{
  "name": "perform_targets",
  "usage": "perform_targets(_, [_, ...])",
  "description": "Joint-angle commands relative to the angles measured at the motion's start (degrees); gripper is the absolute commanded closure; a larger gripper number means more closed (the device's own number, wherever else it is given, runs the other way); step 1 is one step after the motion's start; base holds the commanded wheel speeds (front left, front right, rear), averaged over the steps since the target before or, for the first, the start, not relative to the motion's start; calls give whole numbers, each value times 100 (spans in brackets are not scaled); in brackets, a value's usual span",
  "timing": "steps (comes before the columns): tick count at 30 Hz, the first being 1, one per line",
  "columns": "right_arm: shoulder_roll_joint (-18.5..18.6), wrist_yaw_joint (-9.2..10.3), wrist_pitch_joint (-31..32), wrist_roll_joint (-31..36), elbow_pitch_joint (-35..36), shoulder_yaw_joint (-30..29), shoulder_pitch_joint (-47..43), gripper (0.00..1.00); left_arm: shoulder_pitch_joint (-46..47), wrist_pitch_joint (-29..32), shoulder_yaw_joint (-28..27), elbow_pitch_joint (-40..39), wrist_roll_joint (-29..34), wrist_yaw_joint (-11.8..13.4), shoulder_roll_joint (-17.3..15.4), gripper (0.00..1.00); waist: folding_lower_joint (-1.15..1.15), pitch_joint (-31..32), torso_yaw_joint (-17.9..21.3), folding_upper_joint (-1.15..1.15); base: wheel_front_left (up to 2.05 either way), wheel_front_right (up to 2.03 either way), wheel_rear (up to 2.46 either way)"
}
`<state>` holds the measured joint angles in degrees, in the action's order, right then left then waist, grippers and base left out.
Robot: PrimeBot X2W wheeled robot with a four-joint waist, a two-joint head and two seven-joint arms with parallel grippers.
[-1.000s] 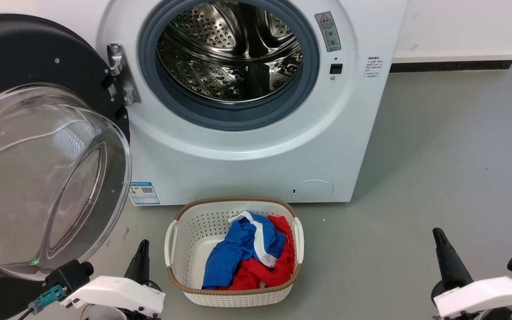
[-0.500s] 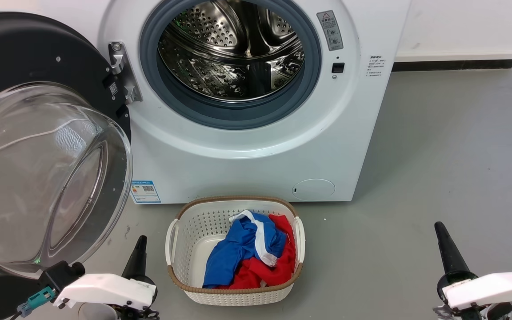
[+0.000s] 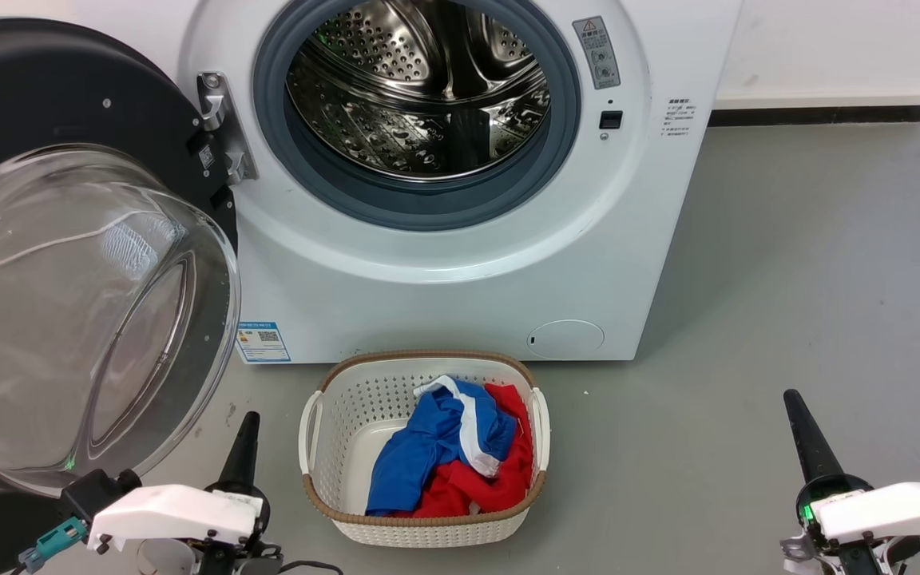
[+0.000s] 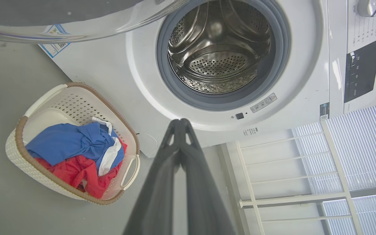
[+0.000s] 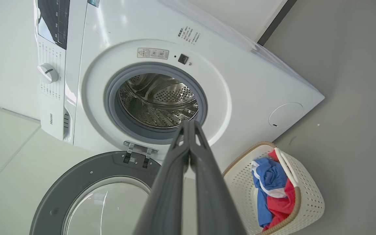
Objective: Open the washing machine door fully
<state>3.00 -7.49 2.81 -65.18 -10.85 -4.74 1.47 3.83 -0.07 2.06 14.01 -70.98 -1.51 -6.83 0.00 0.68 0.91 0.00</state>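
- While the washing machine door hangs wide open on its hinge, left of the washing machine, I see my left gripper beside the laundry basket, fingers pressed together, empty.
- My right gripper sits over the floor, well apart, fingers likewise together.

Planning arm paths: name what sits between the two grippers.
Head view: a white laundry basket holding blue and red clothes, between the left gripper and right gripper.
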Motion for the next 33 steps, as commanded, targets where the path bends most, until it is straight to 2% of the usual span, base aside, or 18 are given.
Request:
perform_targets(1, [14, -1, 11, -110, 28, -15, 149, 100, 138, 32, -51, -44, -90, -47, -2, 100, 0, -1, -1, 0, 0, 0, 0])
perform_targets(33, [6, 0, 235, -1778, -194, -115, 375, 100, 227, 429, -567, -15, -1408, -416, 250, 100, 0, -50, -53, 0, 0, 0, 0])
